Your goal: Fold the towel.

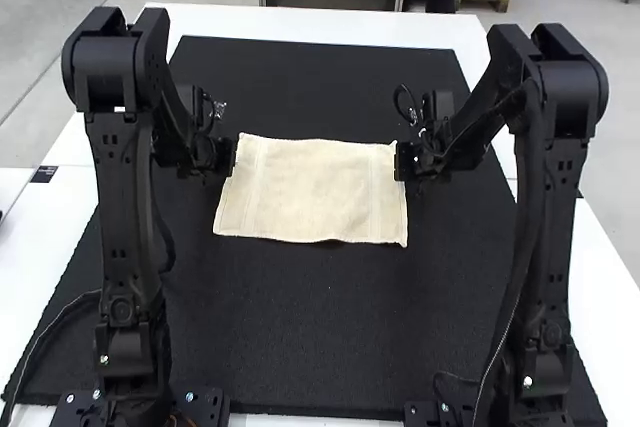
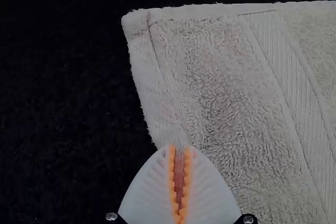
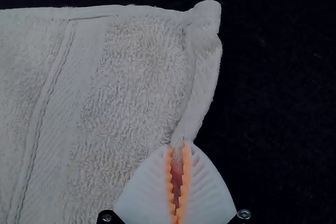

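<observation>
the cream towel [image 1: 312, 192] is lying spread on the black mat [image 1: 330, 337], roughly rectangular, with looped pile and a flat woven band near each side. the left gripper [image 1: 232, 155] and the right gripper [image 1: 401, 161] each clench its side edge near a far corner, both arms bent toward the middle.

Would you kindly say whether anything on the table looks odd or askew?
Nothing stands out: the towel lies flat on the mat, near edge slightly wavy, its sides pinched by left gripper and right gripper.
</observation>
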Available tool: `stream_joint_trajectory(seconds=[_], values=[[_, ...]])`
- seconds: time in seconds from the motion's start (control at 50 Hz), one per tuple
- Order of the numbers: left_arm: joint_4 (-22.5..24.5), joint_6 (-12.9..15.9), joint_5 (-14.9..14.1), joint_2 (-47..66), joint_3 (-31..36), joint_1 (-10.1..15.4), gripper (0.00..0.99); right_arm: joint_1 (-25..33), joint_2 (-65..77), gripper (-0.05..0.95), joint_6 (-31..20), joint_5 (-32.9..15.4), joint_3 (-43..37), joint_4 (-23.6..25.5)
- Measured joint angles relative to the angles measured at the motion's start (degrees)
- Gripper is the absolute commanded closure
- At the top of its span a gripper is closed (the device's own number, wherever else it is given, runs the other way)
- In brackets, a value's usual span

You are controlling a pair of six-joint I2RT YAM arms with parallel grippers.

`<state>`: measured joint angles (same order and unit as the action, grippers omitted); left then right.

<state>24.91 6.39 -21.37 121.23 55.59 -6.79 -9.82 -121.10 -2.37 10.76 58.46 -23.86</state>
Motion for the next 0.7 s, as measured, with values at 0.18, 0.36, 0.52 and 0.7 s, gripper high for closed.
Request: stream_joint_trajectory(seconds=[0.18,0.36,0.52,0.7], values=[[0.04,0.0,-0.55,0.0,0.0,0.0,0.969,0.94,-0.28,0.92,0.72,2.54,0.13,-0.04],[0.11,-0.02,-0.79,0.0,0.0,0.0,0.969,1.38,-0.26,0.92,0.85,3.72,0.13,-0.04],[0.33,-0.2,-1.42,0.0,0.0,0.0,0.969,1.49,0.44,0.92,0.85,6.23,0.07,0.76],[-0.39,-0.72,-2.69,-0.5,0.0,-0.02,0.969,1.53,2.71,0.92,0.85,8.17,-0.2,1.03]])
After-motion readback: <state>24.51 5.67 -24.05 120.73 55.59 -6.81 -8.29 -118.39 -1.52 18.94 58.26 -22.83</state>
